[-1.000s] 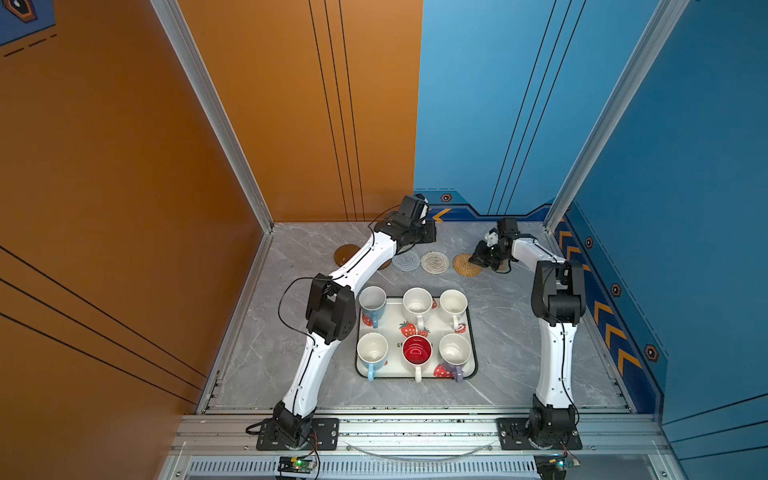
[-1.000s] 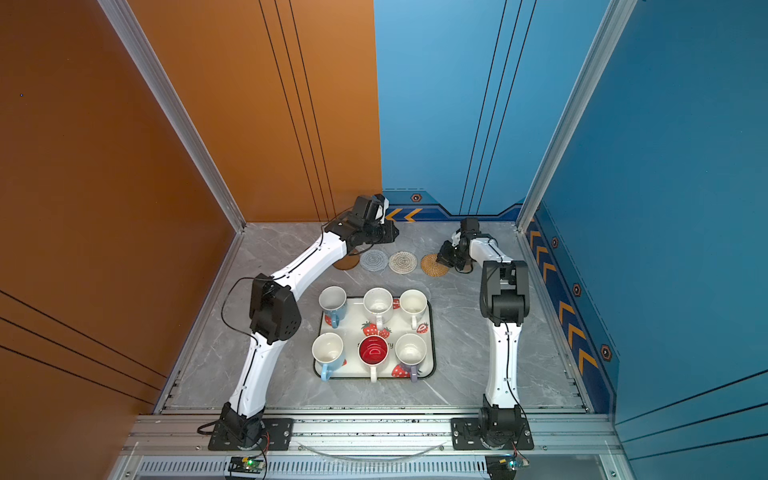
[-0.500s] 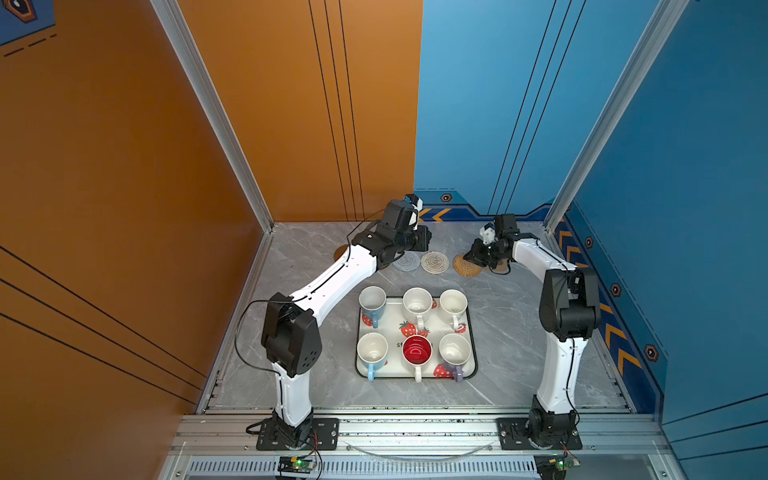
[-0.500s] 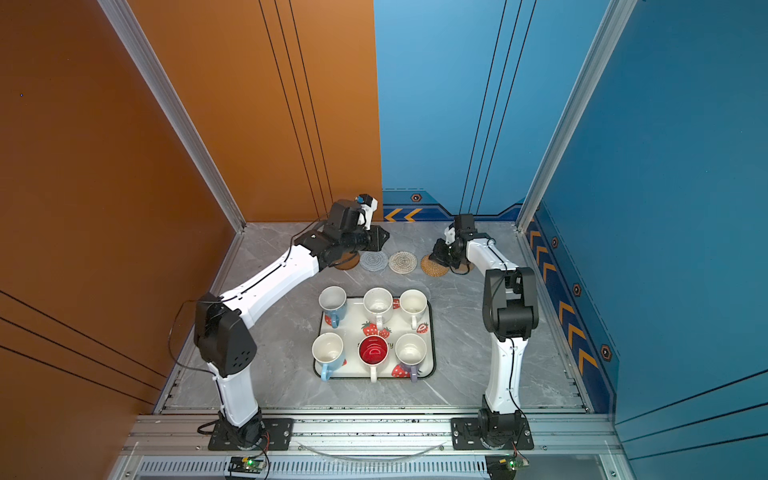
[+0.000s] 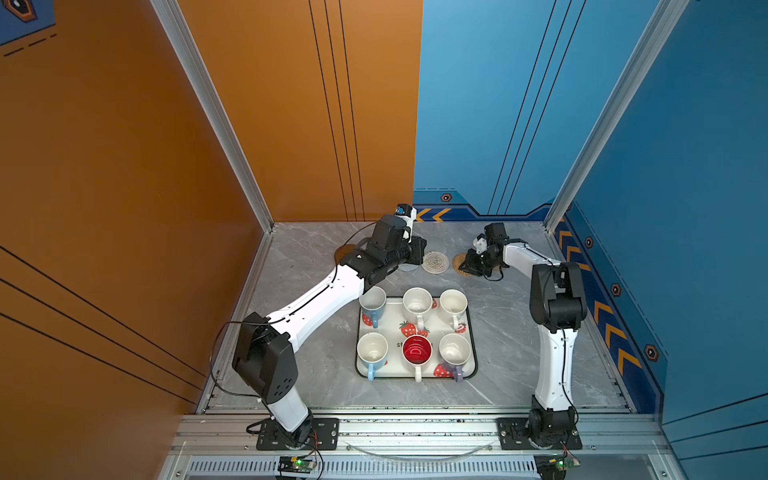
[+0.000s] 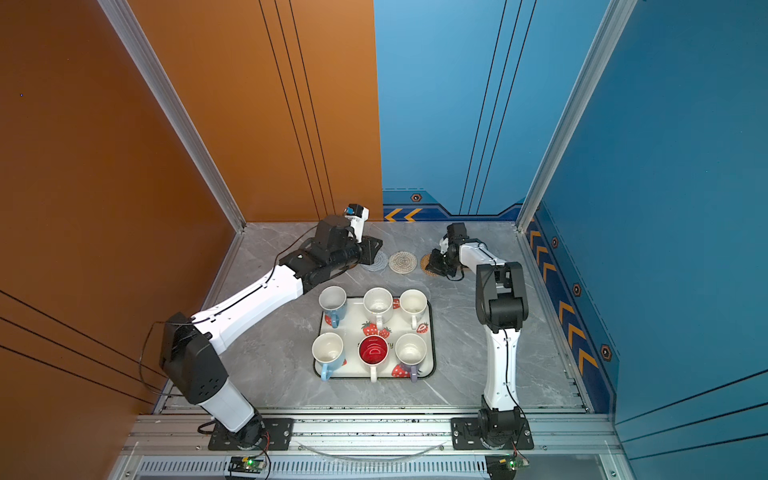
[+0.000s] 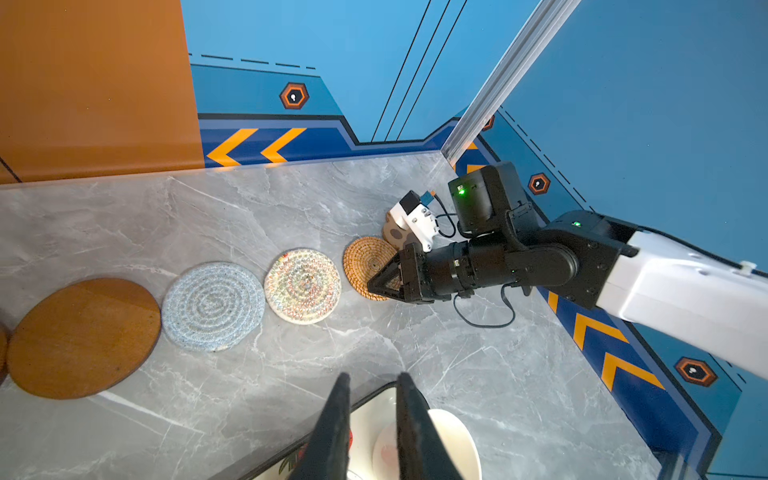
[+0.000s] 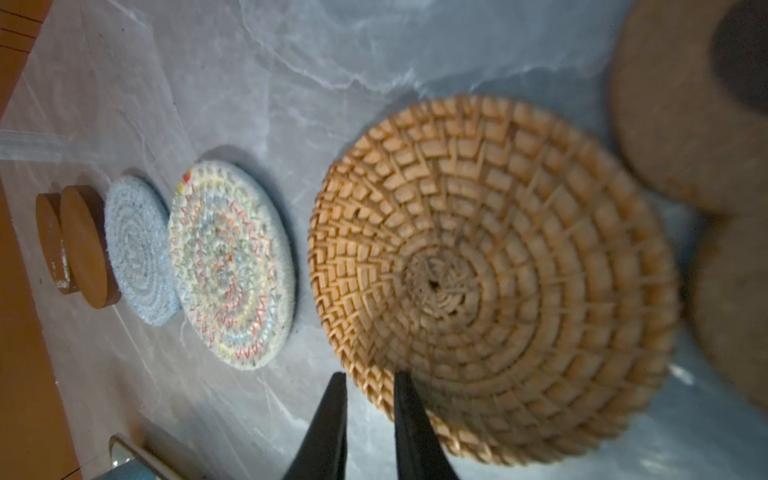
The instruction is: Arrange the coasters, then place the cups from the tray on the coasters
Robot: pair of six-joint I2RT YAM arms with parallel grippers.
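The coasters lie in a row along the back: a brown disc [image 7: 83, 338], grey [image 7: 213, 306], cream [image 7: 302, 285], tan woven [image 7: 365, 262], and the paw-print one [image 7: 395, 232] half hidden behind the right arm. A second brown disc [image 8: 48, 245] lies flat beside the first one. My right gripper [image 8: 370, 376] sits low at the tan coaster's [image 8: 494, 274] rim, jaws a narrow gap apart, gripping nothing. My left gripper [image 7: 371, 376] hovers over the tray's [image 7: 365, 401] back corner, jaws close together and empty. Several cups, among them the red-inside one [image 5: 417, 350], stand on the tray [image 5: 473, 328].
The left arm's forearm [image 5: 316, 307] stretches diagonally past the tray's left side, close to the back-left light blue cup [image 5: 372, 303]. The right arm's elbow [image 5: 557, 295] stands right of the tray. Walls close in the back and both sides.
The left arm's elbow swung out to the left and down, drawing its gripper back from the coaster row toward the tray. The right gripper stayed at the tan coaster and its jaws eased apart.
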